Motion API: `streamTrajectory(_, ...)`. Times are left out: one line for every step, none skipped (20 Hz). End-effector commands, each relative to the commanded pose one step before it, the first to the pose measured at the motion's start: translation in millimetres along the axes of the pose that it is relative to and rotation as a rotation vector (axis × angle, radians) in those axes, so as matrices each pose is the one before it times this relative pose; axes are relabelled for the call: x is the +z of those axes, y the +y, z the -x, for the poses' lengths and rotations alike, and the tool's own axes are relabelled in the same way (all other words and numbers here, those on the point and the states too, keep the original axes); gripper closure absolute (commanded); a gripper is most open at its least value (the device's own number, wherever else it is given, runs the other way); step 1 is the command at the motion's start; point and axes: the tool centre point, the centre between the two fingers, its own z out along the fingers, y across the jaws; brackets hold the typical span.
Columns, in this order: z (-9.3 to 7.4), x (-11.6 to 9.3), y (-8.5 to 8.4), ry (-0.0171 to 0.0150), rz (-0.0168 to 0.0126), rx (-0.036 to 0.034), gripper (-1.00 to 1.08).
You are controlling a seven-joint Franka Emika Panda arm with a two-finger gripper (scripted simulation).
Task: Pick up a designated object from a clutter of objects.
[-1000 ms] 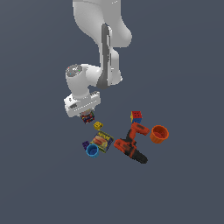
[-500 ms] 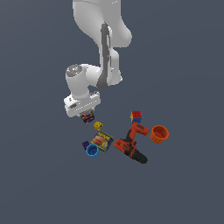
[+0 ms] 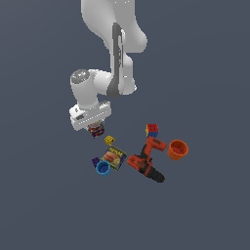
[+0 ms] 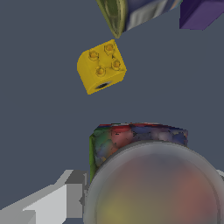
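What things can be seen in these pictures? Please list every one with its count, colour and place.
multicoloured can: one, red, blue and green patches, grey top, under the gripper
yellow block: one, yellow, studded, just beside the can
flat tin: one, yellow-green with a food picture, middle of the pile
blue cup: one, blue, next to the tin
purple block: one, purple, by the blue cup
power drill: one, orange and black, lying flat
coloured cube: one, red, blue and yellow, above the drill
orange cup: one, orange, at the exterior view's right
arm: one, white
gripper: one, white, around the can; finger contact unclear
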Motion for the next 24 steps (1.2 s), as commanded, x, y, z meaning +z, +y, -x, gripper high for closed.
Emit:
streamTrajectory(-2.98,-10.52,5.29,0.00193,0.00288,0.00017,1.08)
streamTrajectory(-1.16,-4.62,2.18,0.0,0.0,0.0,1.08)
streamTrajectory(-1.23,-4.98,2.42,-0.0006,0.00025,0.00023,1.08)
streamTrajectory(-1.37,-5.47,2.58,0.0,0.0,0.0,1.08)
streamTrajectory(-1.46,-5.84,2.82,-0.0006,0.00027,0.00022,1.08)
streamTrajectory(-1.6,-6.33,3.0,0.0,0.0,0.0,1.08)
streamTrajectory(-1.72,-6.78,3.21,0.0,0.0,0.0,1.08)
streamTrajectory(-1.82,-7.15,3.45,-0.0006,0.00027,0.00022,1.08)
streamTrajectory(-1.95,-7.61,3.61,0.0,0.0,0.0,1.08)
streamTrajectory(-2.06,-7.97,3.79,0.0,0.0,0.0,1.08)
streamTrajectory(-2.14,-8.24,3.92,0.0,0.0,0.0,1.08)
streamTrajectory(-2.18,-8.32,3.97,0.0,0.0,0.0,1.08)
streamTrajectory(-2.23,-8.26,4.03,-0.00064,0.00018,0.0002,1.08)
streamTrajectory(-2.25,-8.43,4.03,0.0,0.0,0.0,1.08)
streamTrajectory(-2.28,-8.48,4.07,0.0,0.0,0.0,1.08)
streamTrajectory(-2.32,-8.53,4.11,0.0,0.0,0.0,1.08)
streamTrajectory(-2.35,-8.58,4.15,0.0,0.0,0.0,1.08)
streamTrajectory(-2.38,-8.63,4.18,0.0,0.0,0.0,1.08)
streamTrajectory(-2.42,-8.67,4.22,0.0,0.0,0.0,1.08)
streamTrajectory(-2.45,-8.7,4.26,0.0,0.0,0.0,1.08)
streamTrajectory(-2.61,-8.55,4.29,0.00019,-0.00053,-0.0004,1.08)
streamTrajectory(-2.44,-8.54,4.22,0.0,0.0,0.0,1.08)
streamTrajectory(-2.39,-8.29,4.12,0.0,0.0,0.0,1.08)
streamTrajectory(-2.46,-7.96,4.0,0.00032,-0.00044,-0.00043,1.08)
